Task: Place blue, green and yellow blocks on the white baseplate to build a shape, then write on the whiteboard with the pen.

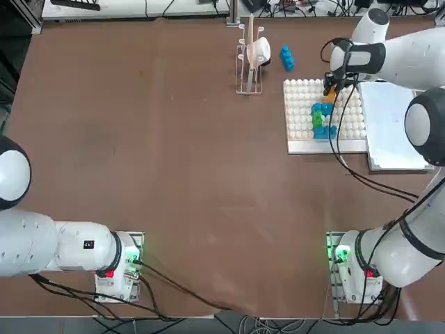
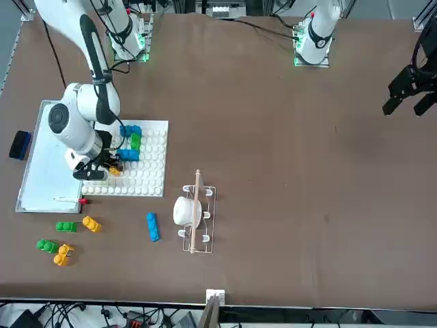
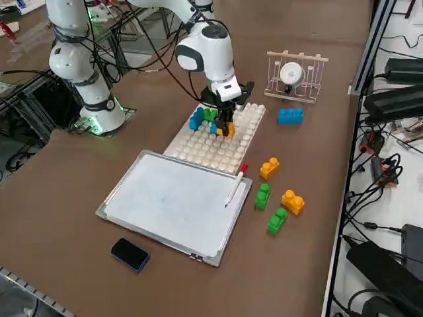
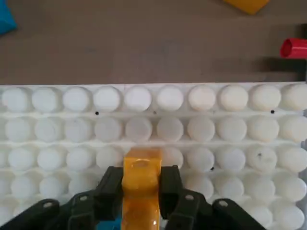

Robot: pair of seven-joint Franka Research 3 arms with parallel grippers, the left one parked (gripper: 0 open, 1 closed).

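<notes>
Right gripper (image 4: 140, 191) clamped on a yellow block (image 4: 141, 184) over the white baseplate (image 4: 230, 124).

The block is held down on the studs, beside the blue and green blocks (image 3: 203, 117) already seated; the pen (image 3: 236, 182) lies on the whiteboard (image 3: 165, 198).

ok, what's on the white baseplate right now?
On the white baseplate: blue and green blocks joined in a cluster, plus a yellow block gripped in the right gripper fingers. The studs directly beneath them are covered.
</notes>
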